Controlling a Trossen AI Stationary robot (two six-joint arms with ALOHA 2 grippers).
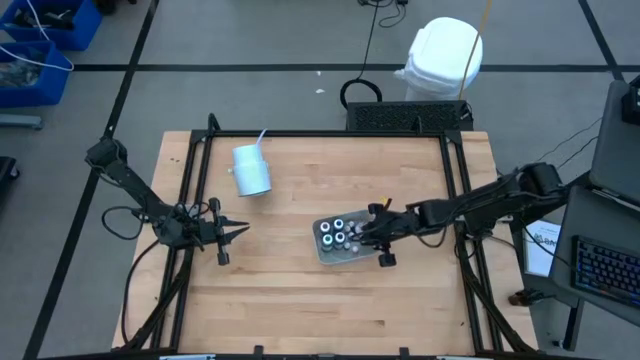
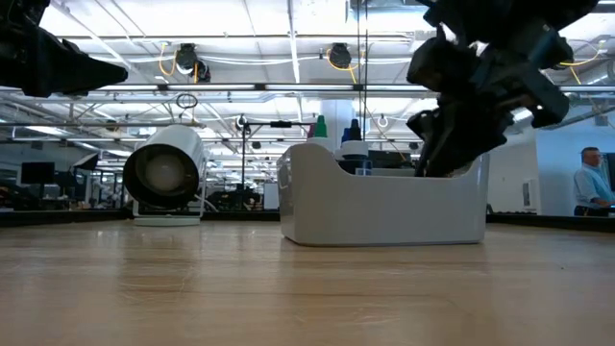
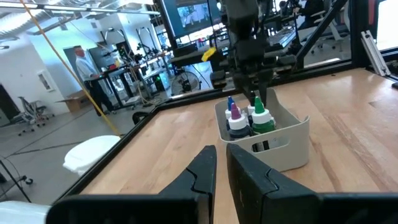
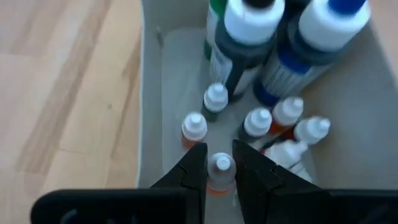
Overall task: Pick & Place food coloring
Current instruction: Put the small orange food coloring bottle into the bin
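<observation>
Right hand (image 4: 219,167) round tiny bottle (image 4: 219,171), body hidden btwn fingers.

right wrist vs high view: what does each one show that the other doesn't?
Right wrist only: the right gripper has its dark fingers either side of one tiny white-capped, orange-bodied food coloring bottle, with more small bottles around it and the larger dark bottles behind.

High only: the white lamp standing on the wooden table, and the left gripper waiting over the table's left side.

Both: the pale plastic tray and the right gripper over it.
</observation>
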